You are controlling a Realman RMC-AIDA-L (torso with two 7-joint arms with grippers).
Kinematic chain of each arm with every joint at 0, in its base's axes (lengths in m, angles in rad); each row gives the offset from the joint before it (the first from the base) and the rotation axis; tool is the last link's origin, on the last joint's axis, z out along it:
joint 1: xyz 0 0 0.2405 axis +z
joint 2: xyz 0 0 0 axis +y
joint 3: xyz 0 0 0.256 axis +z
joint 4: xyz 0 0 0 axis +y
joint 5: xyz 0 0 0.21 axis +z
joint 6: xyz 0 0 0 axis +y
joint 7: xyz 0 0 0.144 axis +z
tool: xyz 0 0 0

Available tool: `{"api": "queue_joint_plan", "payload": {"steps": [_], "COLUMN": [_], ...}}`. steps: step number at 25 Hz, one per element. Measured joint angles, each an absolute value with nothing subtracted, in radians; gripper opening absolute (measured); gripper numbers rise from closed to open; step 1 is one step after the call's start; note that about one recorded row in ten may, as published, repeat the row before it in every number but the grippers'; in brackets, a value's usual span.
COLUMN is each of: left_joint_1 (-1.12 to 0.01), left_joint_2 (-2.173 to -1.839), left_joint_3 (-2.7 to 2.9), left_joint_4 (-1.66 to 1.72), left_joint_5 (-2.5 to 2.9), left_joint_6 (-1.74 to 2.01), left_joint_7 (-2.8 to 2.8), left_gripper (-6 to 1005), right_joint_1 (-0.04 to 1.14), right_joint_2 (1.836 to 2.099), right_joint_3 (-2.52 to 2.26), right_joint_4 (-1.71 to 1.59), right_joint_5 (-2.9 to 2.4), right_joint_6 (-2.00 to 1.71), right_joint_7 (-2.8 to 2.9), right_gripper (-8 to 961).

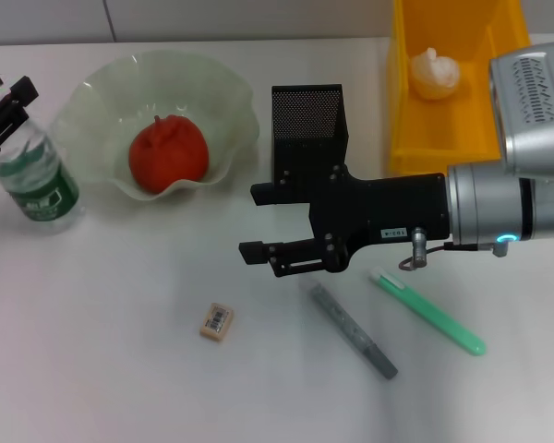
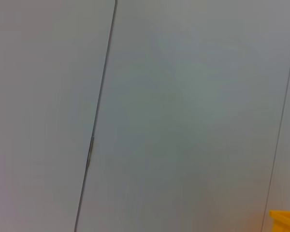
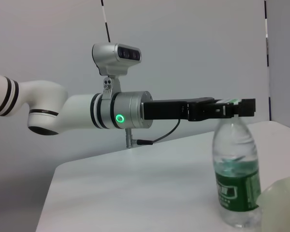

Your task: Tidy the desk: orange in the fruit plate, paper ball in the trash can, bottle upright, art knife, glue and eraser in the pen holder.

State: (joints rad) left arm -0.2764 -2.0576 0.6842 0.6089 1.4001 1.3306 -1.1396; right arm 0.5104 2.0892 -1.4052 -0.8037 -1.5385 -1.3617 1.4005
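Observation:
The bottle point(image 1: 39, 180) stands upright at the desk's point(image 1: 102, 369) far left, and my left gripper point(image 1: 0, 100) is opening at its cap; the right wrist view shows that gripper point(image 3: 234, 108) at the top of the bottle point(image 3: 236, 186). The orange point(image 1: 168, 152) lies in the fruit plate point(image 1: 97, 101). A paper ball point(image 1: 434, 74) rests inside the trash can point(image 1: 415, 138). My right gripper point(image 1: 249, 222) hovers open and empty in front of the pen holder point(image 1: 307, 115). On the desk lie the eraser point(image 1: 216, 321), a grey art knife point(image 1: 351, 329) and a green glue stick point(image 1: 429, 312).
The right arm's silver wrist point(image 1: 508, 208) reaches in from the right, over the front of the trash can. The left wrist view shows only a pale wall and a corner of the trash can point(image 2: 285, 220).

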Motion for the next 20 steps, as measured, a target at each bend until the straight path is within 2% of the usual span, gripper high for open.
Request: {"api": "queue_joint_plan", "payload": {"steps": [1,7,20], "left_joint_1": [-0.277,-0.278,-0.281], "left_joint_2": [-2.058,-2.059,-2.057], "left_joint_3": [0.683,0.683,0.605], "left_joint_4": [0.609,0.611,0.665], "left_joint_5": [1.400,1.400,1.391], "left_joint_6": [1.329,1.332,1.515], "left_joint_7": [-1.140,-1.140,-1.154], "left_gripper": [441,637,703], "right_joint_1": [0.511,0.512,0.518], "right_joint_2": [2.089,2.089,2.089], "right_joint_3": [-1.405,-1.414,-1.414], "right_joint_4": [-0.803,-0.802,-0.802], "right_joint_5": [-1.539,-1.539,-1.539], "right_joint_6": [-1.362,-1.351,-1.342], "right_joint_7": [1.401,1.400,1.401], "right_gripper": [736,735,733]}}
